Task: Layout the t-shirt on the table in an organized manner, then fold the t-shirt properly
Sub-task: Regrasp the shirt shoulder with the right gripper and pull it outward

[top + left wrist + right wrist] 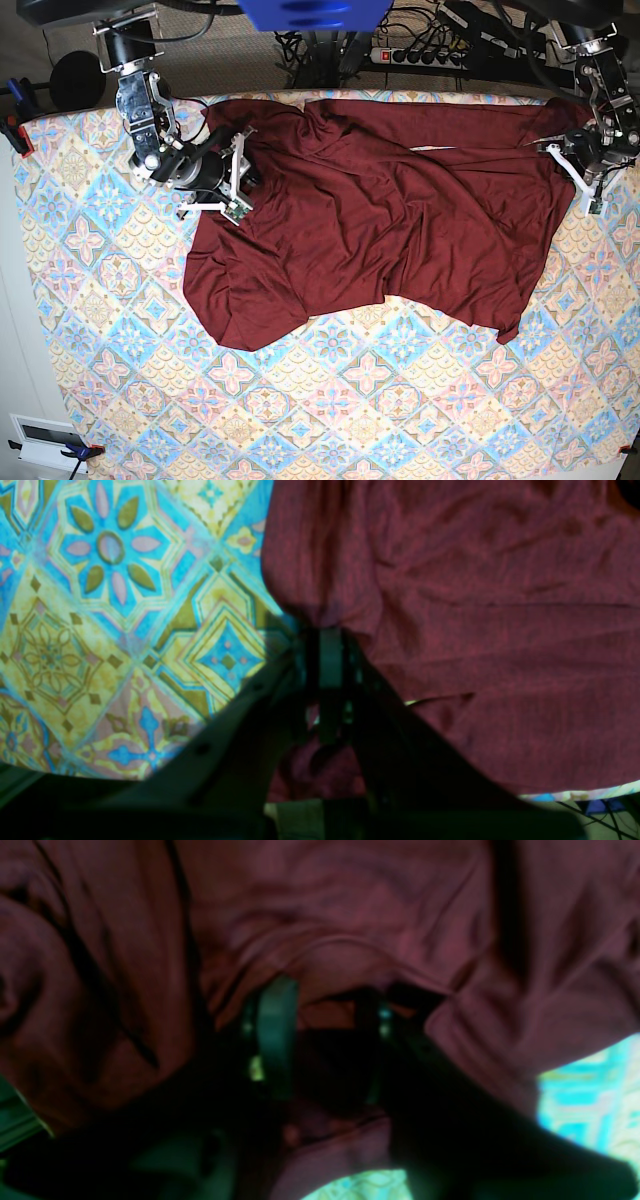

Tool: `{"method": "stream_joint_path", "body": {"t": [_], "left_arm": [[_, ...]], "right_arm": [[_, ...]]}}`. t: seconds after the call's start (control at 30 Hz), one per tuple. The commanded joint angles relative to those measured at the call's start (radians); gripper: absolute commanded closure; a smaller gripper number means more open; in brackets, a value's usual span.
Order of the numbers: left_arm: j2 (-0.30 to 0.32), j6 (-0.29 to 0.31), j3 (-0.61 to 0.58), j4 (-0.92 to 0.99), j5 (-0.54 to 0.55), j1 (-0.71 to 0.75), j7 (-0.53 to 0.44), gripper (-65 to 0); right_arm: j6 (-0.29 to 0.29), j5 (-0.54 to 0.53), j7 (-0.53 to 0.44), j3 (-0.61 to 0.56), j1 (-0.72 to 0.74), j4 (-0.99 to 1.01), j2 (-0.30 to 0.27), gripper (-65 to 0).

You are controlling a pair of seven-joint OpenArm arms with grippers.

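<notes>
In the left wrist view, my left gripper (330,650) is clamped tight on the edge of the t-shirt (475,630), with the patterned surface (115,630) bare to one side of it. In the right wrist view, my right gripper (320,1025) sits over a rumpled fold of the maroon cloth with its jaws apart and fabric between them; I judge it is closing for a pinch, but I cannot tell whether it has a grip. In the base view, the t-shirt (370,220) lies crumpled across the far half of the surface (330,400), the left gripper (585,165) at its edge on that view's right and the right gripper (235,180) at its edge on the view's left. The step in hand, I think, is spreading the garment. To do it well I would get a firm pinch on a single layer with the right gripper, lift both edges only slightly, then draw them apart evenly so the wrinkles pull flat.
</notes>
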State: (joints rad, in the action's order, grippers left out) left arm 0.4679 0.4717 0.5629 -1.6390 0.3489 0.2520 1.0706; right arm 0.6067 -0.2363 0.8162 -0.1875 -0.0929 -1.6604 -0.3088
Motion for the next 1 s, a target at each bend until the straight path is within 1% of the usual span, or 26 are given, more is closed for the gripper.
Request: {"method": "stream_joint_path", "body": {"t": [0.0,0.03,0.07,0.13,0.23,0.4,0.47,0.63,0.83,0.97], "left_arm": [[0.021,-0.001,0.007,-0.013,0.009,-0.006,-0.01,0.0],[0.021,-0.001,0.007,-0.013,0.009,-0.006,-0.01,0.0],[0.021,-0.001,0.007,-0.011,0.009,-0.006,-0.01,0.0],[0.021,-0.001,0.007,-0.005,0.011,-0.006,-0.01,0.0],[0.021,-0.001,0.007,0.043,0.012,-0.009,-0.013,0.0],[0.021,-0.001,0.007,0.102,0.011,-0.004,-0.082,0.0],[0.021,-0.001,0.007,0.115,0.011,-0.003,-0.083,0.0],[0.021,-0.001,0.007,0.116,0.011,-0.003,-0.086,0.0],[0.021,-0.001,0.007,0.121,0.006,-0.003,-0.088,0.0],[0.021,-0.001,0.007,0.133,0.005,-0.006,-0.088,0.0]], "right_arm": [[0.003,-0.008,-0.018,0.01,0.014,-0.014,-0.005,-8.4],[0.005,-0.01,-0.021,0.012,0.014,-0.014,0.006,-3.5],[0.006,-0.01,-0.028,0.013,0.014,-0.016,0.009,-0.1],[0.006,-0.01,-0.03,0.027,0.011,-0.025,0.009,-0.4],[0.008,-0.011,-0.027,0.095,0.005,-0.042,0.013,0.0],[0.009,-0.011,-0.027,0.208,-0.063,-0.086,0.009,0.0],[0.009,-0.011,-0.025,0.231,-0.078,-0.096,0.007,0.0],[0.009,-0.011,-0.025,0.247,-0.086,-0.096,0.006,0.0],[0.009,-0.011,-0.025,0.371,-0.101,-0.097,0.006,0.0],[0.009,-0.013,-0.025,0.409,-0.1,-0.097,0.006,0.0]]}}
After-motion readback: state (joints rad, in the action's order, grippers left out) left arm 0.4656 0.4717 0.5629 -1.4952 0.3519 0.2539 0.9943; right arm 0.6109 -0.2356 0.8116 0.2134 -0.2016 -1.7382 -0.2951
